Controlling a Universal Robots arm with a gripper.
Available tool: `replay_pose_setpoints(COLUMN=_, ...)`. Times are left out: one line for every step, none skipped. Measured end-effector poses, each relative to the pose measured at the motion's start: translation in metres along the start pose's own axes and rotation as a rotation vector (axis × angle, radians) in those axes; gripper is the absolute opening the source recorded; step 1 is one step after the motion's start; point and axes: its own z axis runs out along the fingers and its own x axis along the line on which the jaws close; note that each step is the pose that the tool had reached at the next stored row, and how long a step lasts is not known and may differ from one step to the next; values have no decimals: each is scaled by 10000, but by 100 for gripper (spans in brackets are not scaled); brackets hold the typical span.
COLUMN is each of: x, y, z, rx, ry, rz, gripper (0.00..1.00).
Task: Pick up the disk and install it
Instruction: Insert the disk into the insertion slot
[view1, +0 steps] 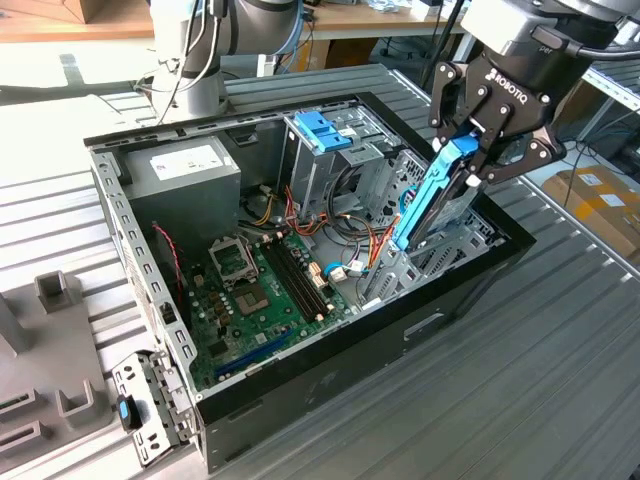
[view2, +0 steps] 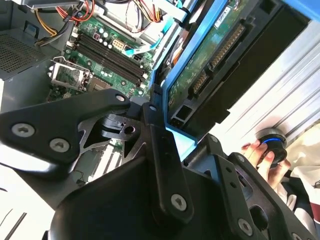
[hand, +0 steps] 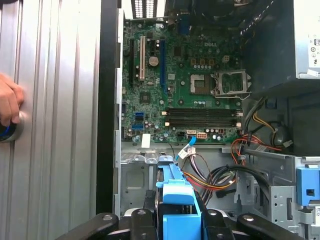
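Gripper (view1: 478, 150): clamping the disk (view1: 432, 200) by its upper end, fingers pressing on the blue rails from both sides.

Disk: hanging tilted, lower end dipping into the case (view1: 470, 275) at the corner nearest the exterior view's right, just above the drive bay (view1: 440, 250). Tilting apparently to line the rails up with the bay's slot; gripping at the top end apparently to leave the lower end free to enter. In the second wrist view, showing its green circuit board and connector edge (view2: 210, 60).

Case: lying open on its side on the ribbed table (view1: 520, 400), motherboard (view1: 260, 290) facing up beside the bay. Blue handle (view1: 322, 130) on a grey cage standing behind the bay, apart from the disk.

Hand (view2: 262, 155): resting on a round blue-ringed button (view2: 272, 142) on the table outside the case wall; seen in both wrist views.

Hidden or unclear: disk's lower tip, lost behind cables (view1: 375, 245) and bay metal, so not telling whether touching the slot. Fingertip contact partly masked by gripper linkages. Rest of the person cut off at the frame edge.
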Motion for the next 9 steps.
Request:
replay_pose_setpoints(x=0, y=5, z=2, rx=4, ry=-3, rz=1, gripper=37)
replay_pose_setpoints(x=0, y=14, z=3, rx=15, ry=-2, rz=1, gripper=37)
replay_pose_setpoints(x=-1, y=19, z=1, rx=26, ry=3, rz=-1, gripper=37)
replay_pose_setpoints(x=-1, y=22, z=0, rx=36, ry=7, rz=-1, gripper=37)
replay_pose_setpoints(x=-4, y=25, z=-4, rx=46, ry=14, rz=0, gripper=37)
replay_pose_setpoints(x=-7, y=37, z=-7, rx=64, ry=15, rz=-1, gripper=37)
replay_pose_setpoints(x=-8, y=45, z=-7, rx=72, ry=15, rz=-1, gripper=37)
replay_pose_setpoints(x=-8, y=47, z=-7, rx=73, ry=16, rz=-2, gripper=37)
replay_pose_setpoints(x=-8, y=48, z=-7, rx=74, ry=16, rz=-3, gripper=37)
